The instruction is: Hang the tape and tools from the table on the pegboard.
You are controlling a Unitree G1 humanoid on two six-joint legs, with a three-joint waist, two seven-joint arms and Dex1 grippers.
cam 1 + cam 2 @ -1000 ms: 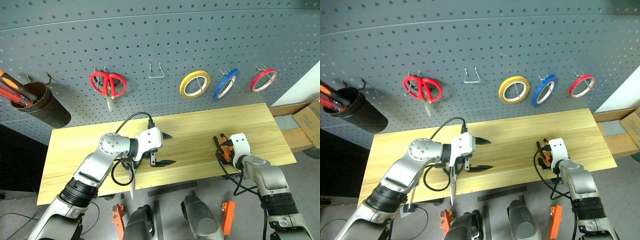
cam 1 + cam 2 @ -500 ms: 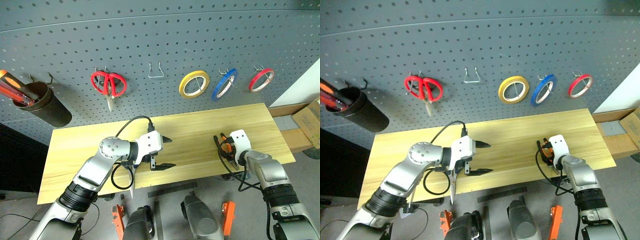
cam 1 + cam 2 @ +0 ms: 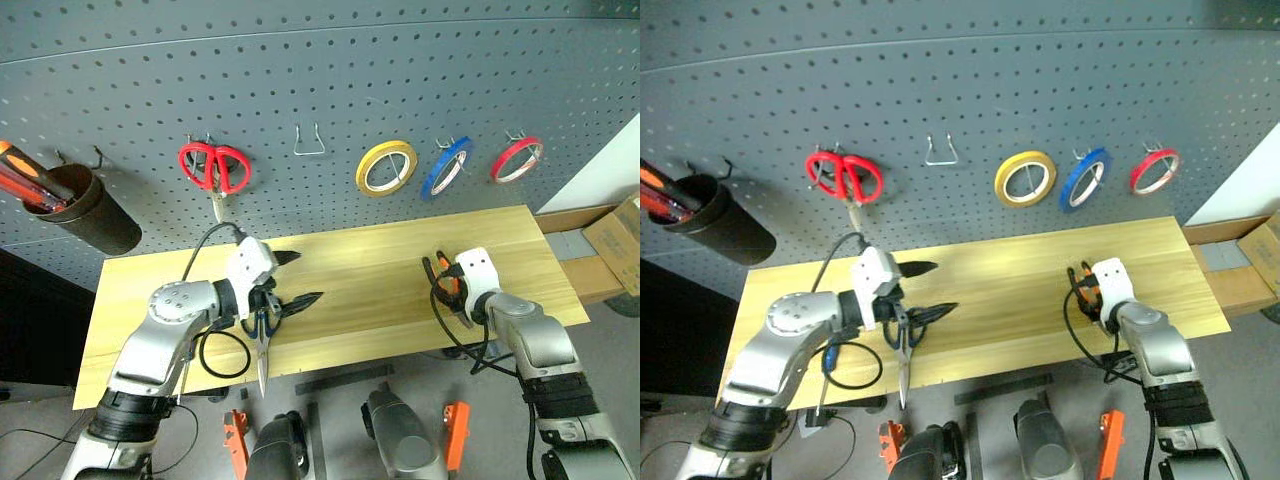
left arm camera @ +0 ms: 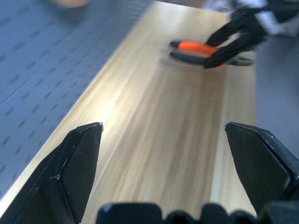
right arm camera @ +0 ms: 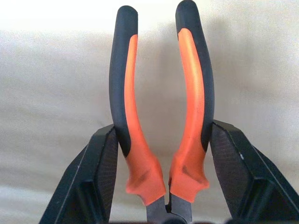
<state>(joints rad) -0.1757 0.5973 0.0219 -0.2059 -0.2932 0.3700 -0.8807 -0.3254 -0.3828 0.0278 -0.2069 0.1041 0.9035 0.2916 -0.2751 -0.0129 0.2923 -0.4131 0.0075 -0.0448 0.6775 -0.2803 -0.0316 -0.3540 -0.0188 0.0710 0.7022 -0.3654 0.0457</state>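
Note:
My right gripper (image 3: 446,287) is shut on the orange-and-black pliers (image 5: 191,84), holding them by the handles just above the table (image 3: 380,255) near its right end. My left gripper (image 3: 299,278) is open with nothing between its fingers, over the table's left half. Beside and below it lie the black-handled scissors (image 3: 262,350), blades sticking out past the front edge. On the pegboard (image 3: 400,80) the red tape (image 3: 517,159) hangs on a hook at the far right. In the left wrist view the pliers (image 4: 198,48) show in the other gripper.
Also on the pegboard hang red-handled scissors (image 3: 215,167), a yellow tape ring (image 3: 387,167), a blue tape ring (image 3: 447,166), a bare wire hook (image 3: 309,143) and a dark cup (image 3: 85,205) holding screwdrivers. A cardboard box (image 3: 615,235) sits past the table's right end.
My right gripper has shut on the pliers and lifted them a little. My left gripper has swung to the left and turned, uncovering the black-handled scissors.

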